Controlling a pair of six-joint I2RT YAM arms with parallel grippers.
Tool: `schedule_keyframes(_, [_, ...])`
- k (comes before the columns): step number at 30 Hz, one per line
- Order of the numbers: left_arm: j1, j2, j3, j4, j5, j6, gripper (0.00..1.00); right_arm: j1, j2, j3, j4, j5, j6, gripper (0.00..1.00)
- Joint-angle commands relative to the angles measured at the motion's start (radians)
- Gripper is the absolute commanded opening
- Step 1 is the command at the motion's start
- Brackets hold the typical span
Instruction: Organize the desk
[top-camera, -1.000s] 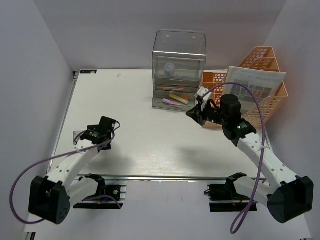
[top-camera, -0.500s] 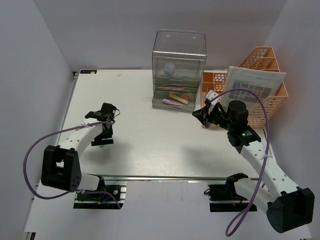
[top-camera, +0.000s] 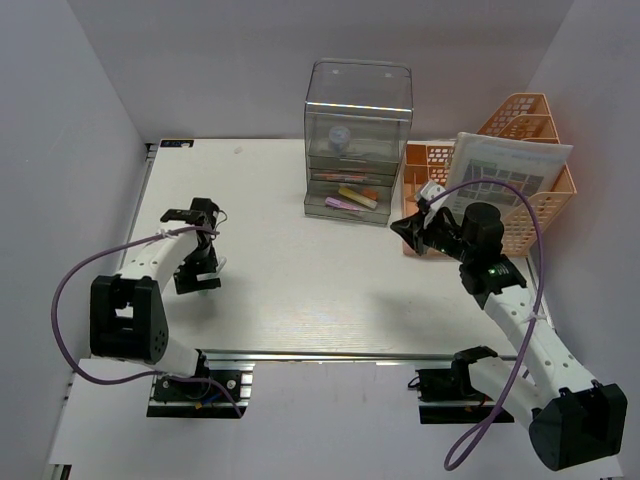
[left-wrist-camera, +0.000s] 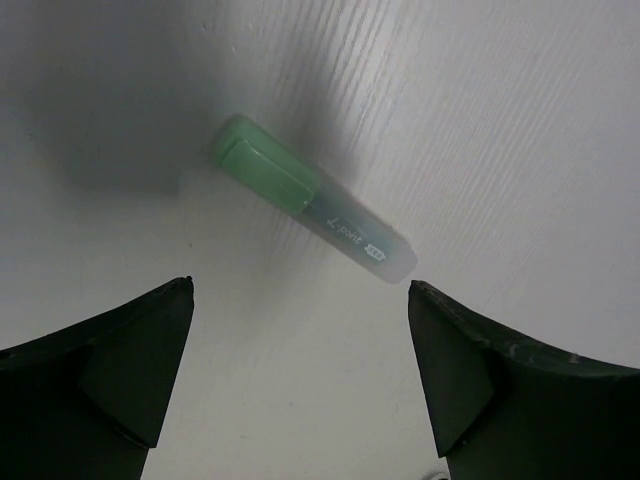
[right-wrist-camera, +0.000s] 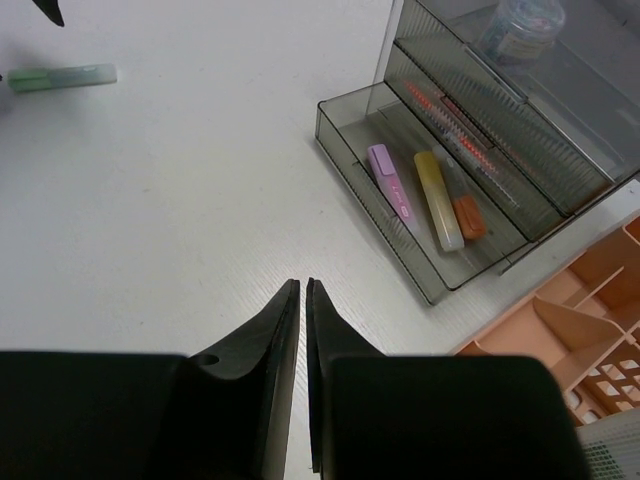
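The white desk (top-camera: 300, 290) carries a green highlighter (left-wrist-camera: 310, 200), which lies flat and diagonal in the left wrist view. It also shows at the top left of the right wrist view (right-wrist-camera: 60, 77). My left gripper (top-camera: 198, 278) hovers over the desk's left side, open wide, and the highlighter lies just ahead of its fingertips (left-wrist-camera: 170, 330), untouched. My right gripper (top-camera: 405, 228) is shut and empty above the desk, in front of the clear drawer box (top-camera: 357, 130). Its tips (right-wrist-camera: 303, 287) point at bare desk.
The box's bottom drawer (right-wrist-camera: 360, 125) is pulled open and holds purple, yellow and orange highlighters. An orange mesh rack (top-camera: 520, 120) with a printed sheet stands at the back right. A metal rail (top-camera: 330, 355) runs along the front edge.
The left arm has turned its gripper almost on the spot, over the green highlighter. The right gripper has drawn back slightly to the right, still shut.
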Motion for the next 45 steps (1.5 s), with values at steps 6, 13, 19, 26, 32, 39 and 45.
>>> schedule_keyframes(6, [0.050,0.013,0.029,-0.022,-0.011,-0.255,0.98,-0.040,-0.022,-0.014,0.058,-0.045,0.017,0.12])
schedule_keyframes(13, [0.084,0.070,-0.002,-0.013,0.034,-0.238,0.98,-0.060,-0.025,-0.016,0.060,-0.051,0.018,0.12])
schedule_keyframes(19, [0.104,0.119,0.018,0.007,0.043,-0.220,0.98,-0.080,-0.016,-0.019,0.058,-0.062,0.020,0.12])
schedule_keyframes(26, [0.124,0.198,0.044,0.014,0.069,-0.188,0.94,-0.090,-0.010,-0.019,0.058,-0.071,0.020,0.12])
schedule_keyframes(32, [0.124,0.218,0.015,0.081,0.088,-0.183,0.83,-0.108,-0.006,-0.018,0.057,-0.087,0.026,0.12])
schedule_keyframes(39, [0.133,0.216,-0.037,0.153,0.078,-0.183,0.65,-0.126,-0.011,-0.018,0.057,-0.100,0.029,0.12])
schedule_keyframes(45, [0.133,0.211,-0.095,0.193,0.083,-0.181,0.38,-0.142,-0.013,-0.018,0.055,-0.110,0.031,0.11])
